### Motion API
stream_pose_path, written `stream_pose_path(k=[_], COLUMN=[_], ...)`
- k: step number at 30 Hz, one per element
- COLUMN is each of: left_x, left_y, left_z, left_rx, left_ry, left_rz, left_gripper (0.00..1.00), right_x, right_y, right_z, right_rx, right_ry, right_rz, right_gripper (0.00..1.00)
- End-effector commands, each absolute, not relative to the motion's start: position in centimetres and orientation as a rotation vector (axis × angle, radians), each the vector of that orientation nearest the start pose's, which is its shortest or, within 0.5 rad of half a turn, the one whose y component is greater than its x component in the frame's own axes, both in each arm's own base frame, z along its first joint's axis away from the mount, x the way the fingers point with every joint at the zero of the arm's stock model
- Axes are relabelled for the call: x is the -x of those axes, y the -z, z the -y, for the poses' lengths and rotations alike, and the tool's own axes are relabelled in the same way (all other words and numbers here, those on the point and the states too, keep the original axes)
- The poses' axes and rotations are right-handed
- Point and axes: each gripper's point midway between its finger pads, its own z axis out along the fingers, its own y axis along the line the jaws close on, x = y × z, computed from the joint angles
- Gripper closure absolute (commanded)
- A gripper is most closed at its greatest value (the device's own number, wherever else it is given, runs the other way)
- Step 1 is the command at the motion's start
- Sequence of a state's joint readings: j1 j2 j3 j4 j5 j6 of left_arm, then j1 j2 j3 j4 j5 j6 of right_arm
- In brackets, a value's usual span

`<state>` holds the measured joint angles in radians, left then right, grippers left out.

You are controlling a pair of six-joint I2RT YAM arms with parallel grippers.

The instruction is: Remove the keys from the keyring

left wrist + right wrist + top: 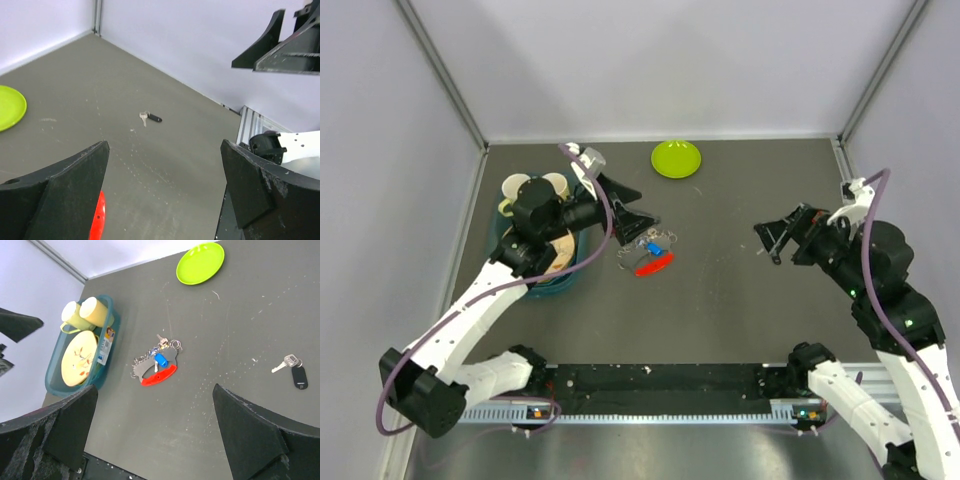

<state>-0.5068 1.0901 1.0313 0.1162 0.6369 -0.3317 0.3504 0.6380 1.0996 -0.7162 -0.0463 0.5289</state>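
Note:
The keys lie in a bunch (650, 250) on the dark table, with a curved grey blade with a red handle (159, 376), a blue-headed key (160, 360) and small silver rings (174, 345) at the bunch's far end. My left gripper (635, 207) is open and empty, high above and left of the bunch. In the left wrist view (165, 150) only the red handle (97, 222) shows, by the left finger. My right gripper (767, 241) is open and empty, well right of the bunch, which shows between its fingers in the right wrist view (154, 392).
A single silver key with a black fob (292, 371) lies apart to the right; it also shows in the left wrist view (150, 118). A lime-green dish (676, 158) sits at the back. A teal tub (560, 283) with cups and a plate stands at the left.

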Motion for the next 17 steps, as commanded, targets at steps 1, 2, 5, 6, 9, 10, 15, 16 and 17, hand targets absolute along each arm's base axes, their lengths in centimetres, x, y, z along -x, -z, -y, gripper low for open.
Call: stream_pose_path(k=[1,2,5,6,9,10,15,16,17], left_x=[-23.81,-23.77,-23.51,-23.53,-23.38,-23.39,-23.22,-23.31,-23.33], left_y=[-37.65,-37.35,-37.49,-37.39,-37.54,-37.58,-37.79,-37.77,-37.79], left_z=[26.9,26.83,26.65,26.64,26.44,26.38,26.25,26.28,26.24], left_rx=[-0.691,-0.688,-0.69,-0.693,-0.692,-0.687,-0.689,-0.687,-0.685], left_ry=[1.161,1.159,1.154,1.151,1.14,1.138,1.134,1.133,1.13], left_rz=[-1.407,-1.407,-1.408,-1.41,-1.403,-1.403,-1.393,-1.395,-1.395], left_gripper=[0.01,0.01,0.01,0.01,0.01,0.01,0.01,0.01,0.01], right_x=[-19.98,-19.85,-19.64,-19.62,-19.51,-19.49,-19.5,-19.47,-19.45], right_y=[-36.19,-36.31,-36.59,-36.59,-36.58,-36.54,-36.55,-36.51,-36.51], right_z=[-10.12,-10.04,-9.97,-9.9,-9.82,-9.83,-10.03,-10.07,-10.07], right_rx=[-0.143,-0.142,-0.141,-0.144,-0.143,-0.139,-0.129,-0.126,-0.126], right_ry=[-0.669,-0.669,-0.671,-0.669,-0.668,-0.666,-0.673,-0.675,-0.675], right_rz=[-1.788,-1.782,-1.771,-1.77,-1.766,-1.767,-1.771,-1.773,-1.771], right_gripper=[0.01,0.01,0.01,0.01,0.01,0.01,0.01,0.01,0.01])
